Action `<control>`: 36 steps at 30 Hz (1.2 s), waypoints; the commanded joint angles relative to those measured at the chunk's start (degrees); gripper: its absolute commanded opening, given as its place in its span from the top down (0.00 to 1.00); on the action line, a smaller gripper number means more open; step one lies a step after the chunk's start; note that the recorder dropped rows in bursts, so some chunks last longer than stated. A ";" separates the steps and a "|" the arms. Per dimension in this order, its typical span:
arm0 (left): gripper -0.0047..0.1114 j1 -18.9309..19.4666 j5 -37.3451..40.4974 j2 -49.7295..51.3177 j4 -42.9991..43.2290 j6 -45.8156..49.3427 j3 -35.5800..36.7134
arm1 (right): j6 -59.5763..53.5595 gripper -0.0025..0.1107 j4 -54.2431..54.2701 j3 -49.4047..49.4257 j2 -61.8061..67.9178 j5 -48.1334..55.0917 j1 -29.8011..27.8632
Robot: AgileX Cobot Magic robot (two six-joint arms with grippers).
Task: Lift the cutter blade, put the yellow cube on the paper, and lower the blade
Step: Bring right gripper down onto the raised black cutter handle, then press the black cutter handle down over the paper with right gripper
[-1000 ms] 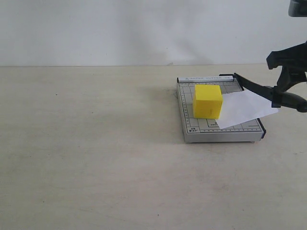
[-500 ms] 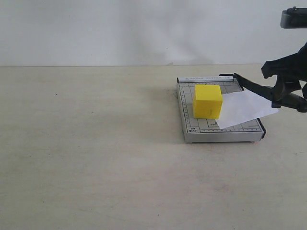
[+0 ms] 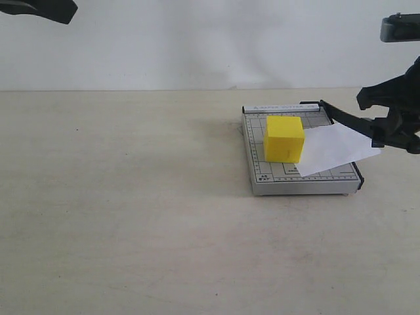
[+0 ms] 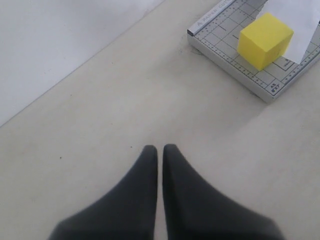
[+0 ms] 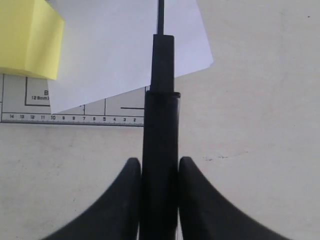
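Since the earlier frames, the left arm has been brought into the top corner of the exterior view. The right gripper has been shifted only slightly, with the cutter blade kept at much the same raised angle.

The right gripper is closed on the blade's thick handle end, one finger pressed to each side of it. The left gripper is closed on nothing, its fingertips nearly touching, and is held above the bare tabletop.

The first step can be judged as done: the blade is lifted off the trimmer board and is hinged at the board's back-right corner. The second step also appears done. The yellow cube has been set on the board, ahead of the right gripper's fingertips and to one side of the blade, well apart from the left gripper. It is a plain, solid, sharp-edged block standing flat. It meets a corner of the paper, but whether it rests on the sheet or merely touches it cannot be told. The paper lies skewed directly beneath the blade, with one corner hanging past the board edge near the right gripper.

Only the lowering of the blade is judged to be left.
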 commanded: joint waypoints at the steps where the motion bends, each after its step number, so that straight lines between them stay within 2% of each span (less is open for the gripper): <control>1: 0.92 0.13 -0.70 -0.52 -0.69 0.29 0.33 | -0.66 0.86 -0.40 0.06 -0.05 -0.70 -0.02; 7: 0.92 0.13 -0.78 -0.52 -0.85 0.29 0.33 | -0.63 0.86 -0.40 8.24 -0.05 -6.03 -0.02; 15: 0.92 0.13 -0.92 -0.52 -1.03 0.29 0.33 | -0.63 0.86 -0.74 9.47 -0.05 -8.96 -0.02; 22: 0.92 0.13 -1.03 -0.52 -1.26 0.29 0.33 | 0.32 0.86 -0.74 18.05 -0.05 -16.03 -0.02; 36: 0.92 0.13 -1.02 -0.52 -1.71 0.29 0.33 | 1.50 0.86 -0.74 24.21 -0.05 -22.60 -0.02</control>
